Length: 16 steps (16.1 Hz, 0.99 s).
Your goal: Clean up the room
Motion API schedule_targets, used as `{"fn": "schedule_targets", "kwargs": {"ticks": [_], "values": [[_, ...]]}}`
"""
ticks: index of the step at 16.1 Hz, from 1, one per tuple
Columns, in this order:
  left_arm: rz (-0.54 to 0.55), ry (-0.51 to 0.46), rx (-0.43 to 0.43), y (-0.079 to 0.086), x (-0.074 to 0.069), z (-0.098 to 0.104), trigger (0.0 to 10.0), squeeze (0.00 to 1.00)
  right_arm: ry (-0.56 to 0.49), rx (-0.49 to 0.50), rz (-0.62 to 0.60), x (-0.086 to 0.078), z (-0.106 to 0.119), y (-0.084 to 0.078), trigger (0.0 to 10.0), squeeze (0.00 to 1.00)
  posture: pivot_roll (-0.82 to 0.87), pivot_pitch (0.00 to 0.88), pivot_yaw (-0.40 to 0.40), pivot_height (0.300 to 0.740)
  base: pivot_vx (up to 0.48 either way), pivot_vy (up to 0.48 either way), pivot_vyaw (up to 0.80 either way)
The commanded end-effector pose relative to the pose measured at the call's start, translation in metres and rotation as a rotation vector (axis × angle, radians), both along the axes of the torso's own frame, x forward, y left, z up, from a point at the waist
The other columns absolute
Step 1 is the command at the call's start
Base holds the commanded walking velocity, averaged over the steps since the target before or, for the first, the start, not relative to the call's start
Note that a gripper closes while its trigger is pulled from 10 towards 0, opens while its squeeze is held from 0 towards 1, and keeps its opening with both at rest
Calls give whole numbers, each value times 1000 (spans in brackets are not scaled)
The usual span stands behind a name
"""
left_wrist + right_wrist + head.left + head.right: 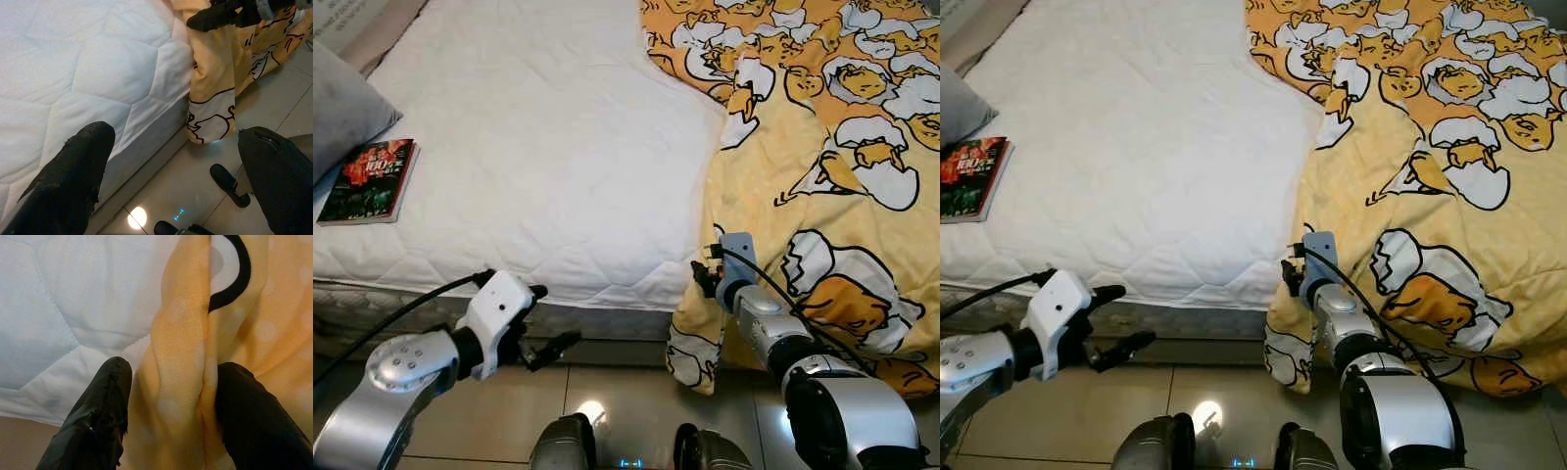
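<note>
Two grippers work at the mattress (538, 147) edge: right gripper (166, 416) is open around a fold of the yellow blanket (822, 176), still bunched aside; left gripper (171, 181) hangs open, empty.

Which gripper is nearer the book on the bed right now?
Left. The left gripper hangs open below the mattress edge, on the book's side. The right gripper is farther off, its fingers around a fold of the yellow blanket.
</note>
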<state>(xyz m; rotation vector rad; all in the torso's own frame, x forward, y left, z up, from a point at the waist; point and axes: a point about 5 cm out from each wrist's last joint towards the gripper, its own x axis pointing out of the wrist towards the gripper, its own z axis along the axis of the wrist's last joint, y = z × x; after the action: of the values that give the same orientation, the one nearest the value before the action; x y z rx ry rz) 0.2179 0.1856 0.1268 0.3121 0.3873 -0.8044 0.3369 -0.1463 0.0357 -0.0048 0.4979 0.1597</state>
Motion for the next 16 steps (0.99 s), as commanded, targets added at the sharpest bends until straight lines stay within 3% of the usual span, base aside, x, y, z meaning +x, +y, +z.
{"fn": "schedule_targets", "kwargs": {"ticks": [1,4,8,12,14,15,16], "values": [[-21,23,5,0,-2,-1,10000,0,26,0,1,-2,-3,-2,0,0,279,151,23,740,0,0,0],[-52,48,-6,-4,0,-3,10000,0,12,6,82,0,1,0,0,0,262,130,13,740,0,0,0],[-47,29,-11,-7,7,1,10000,0,9,118,569,-12,4,19,0,0,225,108,12,740,0,0,0],[-40,17,-18,-10,10,2,10000,0,-16,274,848,-25,14,24,0,0,210,96,7,740,0,0,0],[-34,13,-19,-14,9,2,10000,0,-32,415,1037,-39,31,25,0,0,204,91,8,740,0,0,0],[-32,12,-19,-16,9,1,10000,0,-29,380,1072,-42,31,23,0,0,200,90,12,740,0,0,0],[-32,10,-17,-17,9,1,10000,0,-40,209,962,-34,21,17,9020,0,196,89,15,740,0,0,0]]}}
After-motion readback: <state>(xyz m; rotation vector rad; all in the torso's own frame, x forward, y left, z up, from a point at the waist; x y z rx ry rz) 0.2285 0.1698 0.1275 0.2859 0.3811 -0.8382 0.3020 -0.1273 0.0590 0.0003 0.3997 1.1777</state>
